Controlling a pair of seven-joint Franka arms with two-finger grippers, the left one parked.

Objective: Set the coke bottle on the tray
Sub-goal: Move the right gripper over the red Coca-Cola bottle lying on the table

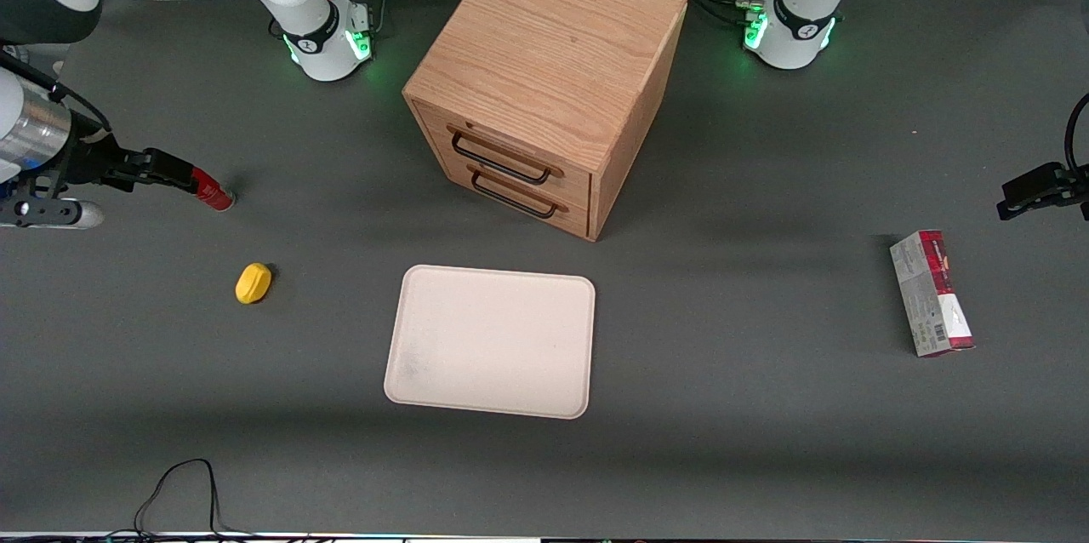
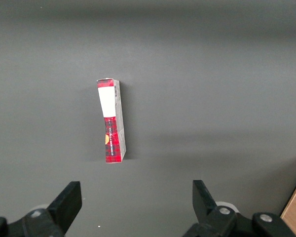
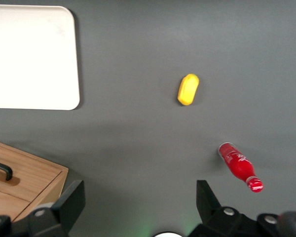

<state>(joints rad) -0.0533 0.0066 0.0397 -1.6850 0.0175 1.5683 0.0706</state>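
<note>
Front view: the coke bottle [image 1: 213,191] stands, somewhat tilted, on the desk [image 1: 766,441] near the edge at the working arm's end, farther from the camera than the small yellow object [image 1: 253,282] and well apart from the tray [image 1: 491,341], which lies bare in the middle of the desk in front of the wooden cabinet [image 1: 544,92]. The end effector [image 1: 162,171] hangs above the desk at that same edge; in this view its dark tips overlap the bottle's upper part, so height alone may separate them. A red-and-grey carton [image 1: 932,294] lies toward the parked arm's end.

Left wrist view: only the carton [image 2: 111,121] and a corner of the cabinet on the desk; nothing of the task shows here.

Right wrist view: the end effector [image 3: 140,202] is released, its two fingers [image 3: 71,200] spread wide with nothing between them. The bottle [image 3: 239,167] is not in the gap: it sits just outside one finger, offset sideways, on the side away from the cabinet's corner [image 3: 24,182]. Its long axis appears slanted, base toward the yellow object [image 3: 188,89] and cap pointing away from it. The tray [image 3: 32,57] is well apart, past the yellow object from the bottle.

My judgement: the approach is not yet finished. The coming move turns on that sideways offset; the end effector needs to shift until the bottle is centred in the gap, then descend and close across its narrow body.
</note>
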